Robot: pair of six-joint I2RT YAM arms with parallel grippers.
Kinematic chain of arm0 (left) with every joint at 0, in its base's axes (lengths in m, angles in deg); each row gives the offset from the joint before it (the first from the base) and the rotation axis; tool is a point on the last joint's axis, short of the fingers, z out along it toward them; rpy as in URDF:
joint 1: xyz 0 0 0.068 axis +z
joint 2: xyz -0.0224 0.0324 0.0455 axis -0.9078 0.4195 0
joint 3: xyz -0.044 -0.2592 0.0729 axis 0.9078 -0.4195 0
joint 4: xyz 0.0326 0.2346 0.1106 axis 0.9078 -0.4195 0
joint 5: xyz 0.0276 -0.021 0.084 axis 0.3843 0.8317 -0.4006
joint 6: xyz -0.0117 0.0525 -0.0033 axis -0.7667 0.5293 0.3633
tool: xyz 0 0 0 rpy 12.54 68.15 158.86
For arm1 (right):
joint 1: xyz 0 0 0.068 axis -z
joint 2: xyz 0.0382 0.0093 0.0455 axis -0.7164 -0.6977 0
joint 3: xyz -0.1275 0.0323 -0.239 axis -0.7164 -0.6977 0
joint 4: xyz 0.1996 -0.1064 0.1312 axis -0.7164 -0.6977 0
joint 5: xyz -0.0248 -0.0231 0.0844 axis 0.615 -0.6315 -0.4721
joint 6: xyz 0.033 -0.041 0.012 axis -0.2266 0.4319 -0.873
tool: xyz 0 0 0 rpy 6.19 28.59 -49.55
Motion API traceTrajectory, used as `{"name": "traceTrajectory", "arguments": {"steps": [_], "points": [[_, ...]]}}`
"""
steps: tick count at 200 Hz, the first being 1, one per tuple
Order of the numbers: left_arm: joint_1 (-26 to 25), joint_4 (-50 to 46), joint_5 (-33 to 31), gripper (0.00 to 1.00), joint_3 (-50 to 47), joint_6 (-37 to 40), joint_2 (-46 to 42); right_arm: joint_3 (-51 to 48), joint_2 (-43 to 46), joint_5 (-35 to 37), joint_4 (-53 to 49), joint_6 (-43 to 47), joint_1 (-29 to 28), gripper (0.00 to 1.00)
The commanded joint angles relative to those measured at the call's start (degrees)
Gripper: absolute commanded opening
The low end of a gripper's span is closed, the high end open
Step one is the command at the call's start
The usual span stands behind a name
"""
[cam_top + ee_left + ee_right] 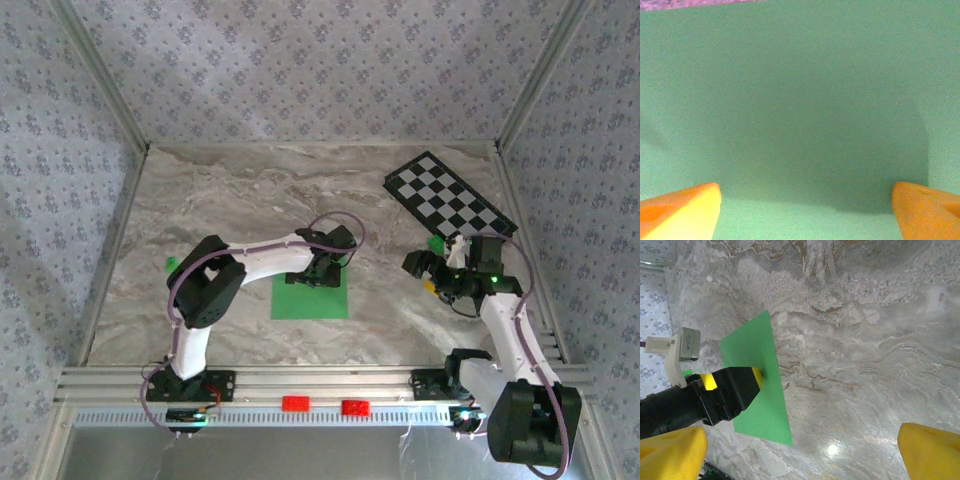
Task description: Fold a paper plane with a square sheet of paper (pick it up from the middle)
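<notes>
The square sheet of paper (305, 303) is laid flat on the table (220, 200), to the left of the checkered board (450, 197) and nearer the arm bases than that board. No crease or lifted corner is seen, so the folding is judged not yet begun.

The left gripper (805, 212) is held low over the sheet, further from the board than the right gripper is. Its two fingers (687, 210) are spread wide, with only flat green paper between them and nothing pinched. A dark shadow is thrown on the paper just under it, so it is judged to be very close. Whether the paper is actually touched cannot be told. This placing is read as preparation for taking the sheet from its middle, as the task demands.

The right gripper (800, 455) is parked just in front of the board's near end, well apart from the sheet, its fingers spread wide and nothing held. It is probably kept aside so that the left arm is given room.

Being square, the sheet has no long axis and no pointed end. Its edges are set roughly parallel to the table's front rail, whereas the board is turned at a slant.
</notes>
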Motion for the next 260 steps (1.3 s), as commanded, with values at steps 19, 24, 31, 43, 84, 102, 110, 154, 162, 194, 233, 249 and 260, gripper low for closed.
{"name": "traceTrajectory", "arguments": {"steps": [19, 24, 31, 43, 84, 102, 110, 154, 162, 194, 233, 249, 260], "points": [[0.4, -3.8, 0.5, 0.9, -1.0, 0.1, -1.0, 0.4, 0.2, -0.9, -0.6, 0.7, 0.3, 1.0], [0.5, -3.4, 0.9, 0.9, -1.2, 0.1, -0.8, 0.3, 0.2, -0.9, -0.6, 0.6, 0.3, 1.0], [0.4, -3.0, 1.0, 0.9, -1.5, -0.1, -0.6, 0.3, 0.2, -0.9, -0.5, 0.6, 0.3, 1.0], [0.5, -2.6, 1.1, 0.9, -2.0, -0.3, -0.1, 0.0, 0.2, -1.1, -0.3, 0.5, 0.3, 1.0], [0.5, -0.4, 3.1, 0.9, -5.5, -1.4, 1.2, -0.1, 0.1, -1.0, -0.3, 0.6, 0.3, 1.0], [0.5, 1.8, 4.4, 0.89, -7.7, -1.9, 0.7, 0.0, 0.0, -0.9, -0.3, 0.6, 0.3, 1.0], [0.6, 2.0, 4.6, 0.88, -8.3, -1.9, 0.7, -0.1, -0.1, -1.1, -0.1, 0.6, 0.3, 1.0], [0.5, 0.7, 3.2, 0.84, -7.4, -0.8, 1.4, -0.2, -0.4, -1.0, 0.1, 0.5, 0.4, 1.0], [0.5, 0.8, 3.2, 0.84, -7.3, -0.8, 1.3, -0.2, -0.4, -1.1, 0.1, 0.5, 0.4, 1.0], [0.2, 1.5, 3.4, 0.83, -7.3, -0.8, 1.1, 0.1, -0.3, -0.9, -0.1, 0.5, 0.4, 1.0], [-0.2, 1.6, 2.2, 0.72, -6.3, -0.1, -0.5, 0.6, -0.3, -0.8, -0.2, 0.1, 0.4, 1.0], [-0.3, 1.6, 1.5, 0.64, -5.5, 0.4, -1.4, 1.0, -0.2, -1.1, 0.0, -0.4, 0.4, 1.0], [-0.3, 1.5, 1.1, 0.54, -4.7, 1.0, -2.1, 1.2, -0.1, -1.2, 0.0, -0.6, 0.4, 1.0]]}}
